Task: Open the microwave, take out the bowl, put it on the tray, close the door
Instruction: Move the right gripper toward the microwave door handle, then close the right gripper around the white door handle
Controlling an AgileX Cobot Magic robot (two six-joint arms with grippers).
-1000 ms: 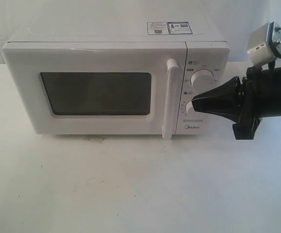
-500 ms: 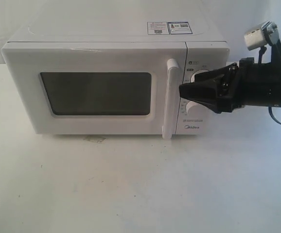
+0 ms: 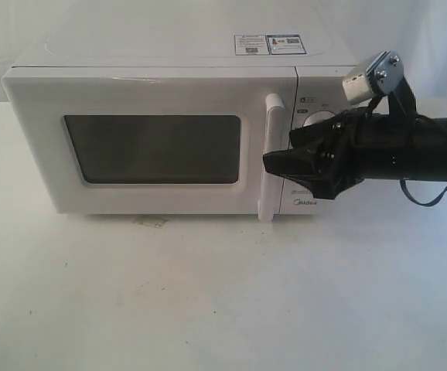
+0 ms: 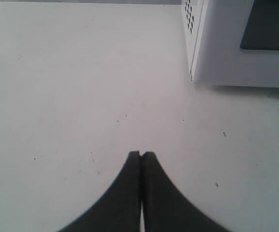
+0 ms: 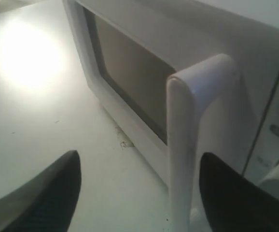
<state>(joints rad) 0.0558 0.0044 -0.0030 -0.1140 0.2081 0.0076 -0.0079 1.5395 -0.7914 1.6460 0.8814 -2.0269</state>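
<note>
- Straddling the door handle (image 5: 190, 145), right gripper (image 3: 274, 161) fingers (image 5: 48, 195) spread wide, nothing held.
- Handle looks rigid, slick plastic; take mid-bar; door (image 3: 150, 97) shut, microwave (image 3: 169, 54) on table (image 3: 208, 294).
- Left gripper (image 4: 141, 155) fingers pressed together, empty.
- No bowl in view.

The exterior camera faced the microwave (image 3: 169, 77) front-on from slightly above. It stood at middling distance and took in the table (image 3: 208, 294) and the right gripper (image 3: 268, 161) at the door handle (image 3: 273, 108). The right wrist camera sat close behind its spread fingers (image 5: 48, 193), looking between them at that handle and the dark window (image 5: 130, 82) beyond, both shared with the exterior view. The left wrist camera looked down past the left gripper (image 4: 141, 153), its tips together, onto the table. A lower microwave corner lay ahead of the tips.
</note>
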